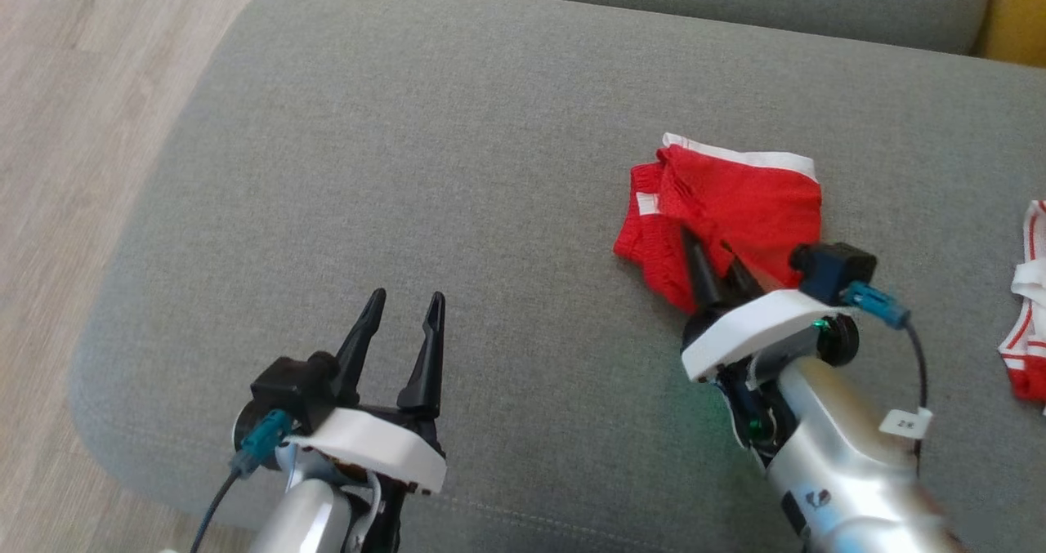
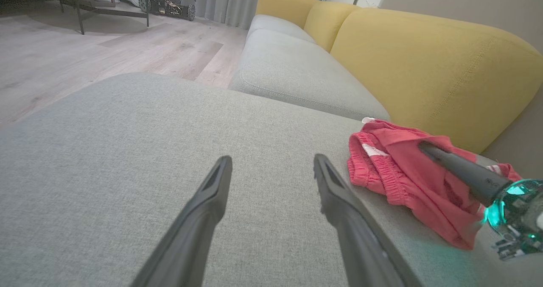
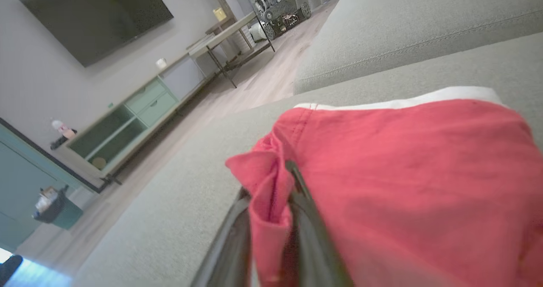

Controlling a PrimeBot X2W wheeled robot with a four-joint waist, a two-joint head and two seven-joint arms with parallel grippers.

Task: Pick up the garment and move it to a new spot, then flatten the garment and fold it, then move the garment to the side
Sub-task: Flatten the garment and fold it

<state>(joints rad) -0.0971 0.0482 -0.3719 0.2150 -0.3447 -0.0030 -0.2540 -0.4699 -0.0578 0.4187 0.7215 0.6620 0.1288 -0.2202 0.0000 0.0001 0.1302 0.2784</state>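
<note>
Red shorts (image 1: 727,202) lie bunched on the grey cushion (image 1: 409,169), with one fold pinched in our right gripper (image 1: 707,243). Our left gripper (image 1: 409,296) hangs spread and empty. We fear this thin pinch could slip and undo the fold.

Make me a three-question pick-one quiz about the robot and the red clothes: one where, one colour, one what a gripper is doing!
1. Where does the red garment lie?
A. in a basket
B. on the grey cushion
C. on a table

2. What colour is its trim?
A. white
B. blue
C. black

3. How are the left gripper's fingers?
A. pressed shut
B. holding cloth
C. spread apart, empty

Answers: 1 B, grey fabric lies all round it. 2 A, a white band edges its top. 3 C, a clear gap shows between them.
</note>
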